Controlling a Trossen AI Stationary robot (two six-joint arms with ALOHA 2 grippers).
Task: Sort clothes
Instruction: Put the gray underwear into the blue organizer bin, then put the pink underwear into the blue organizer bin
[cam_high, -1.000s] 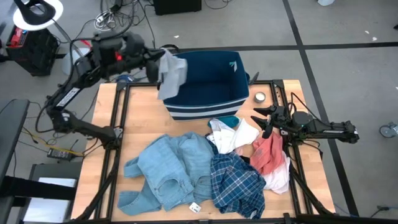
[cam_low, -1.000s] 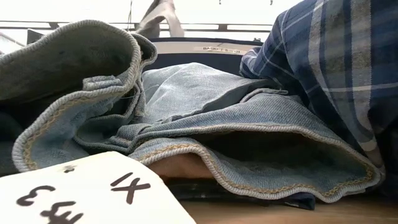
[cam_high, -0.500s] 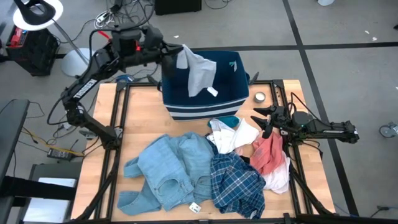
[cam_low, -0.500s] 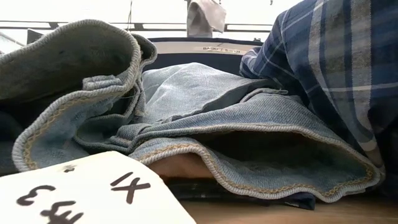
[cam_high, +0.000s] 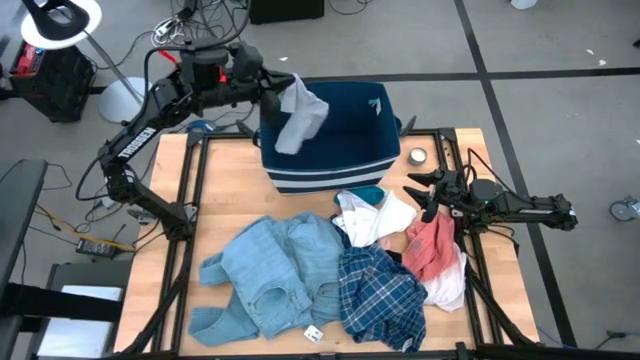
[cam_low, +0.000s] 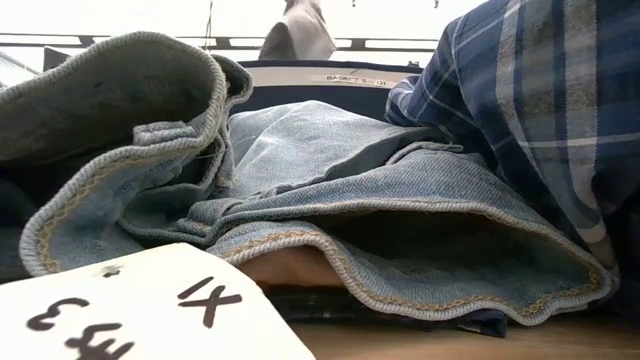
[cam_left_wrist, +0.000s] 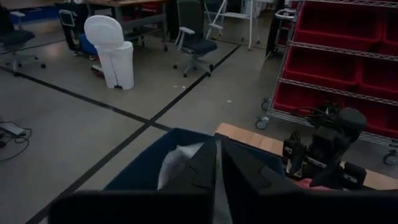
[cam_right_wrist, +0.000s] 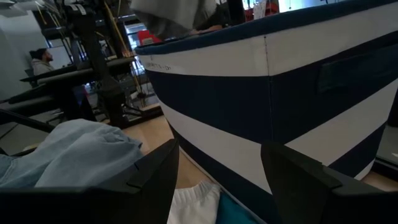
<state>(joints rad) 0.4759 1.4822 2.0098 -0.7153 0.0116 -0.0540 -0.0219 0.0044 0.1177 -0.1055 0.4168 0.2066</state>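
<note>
Swung back, grey garment (cam_high: 291, 117) hangs below left claw (cam_high: 276, 84).

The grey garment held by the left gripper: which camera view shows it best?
The high view: the grey garment hangs whole from the left gripper over the navy bin. The low view shows only its top, the left wrist view one fold, the right wrist view an edge.

A navy bin (cam_high: 345, 140) with white stripes stands at the 12 o'clock edge of the wooden table (cam_high: 225, 190). A small round tin (cam_high: 417, 157) lies just beside it, at its 3 o'clock. A paper tag (cam_low: 120, 310) lies near the low camera.
</note>
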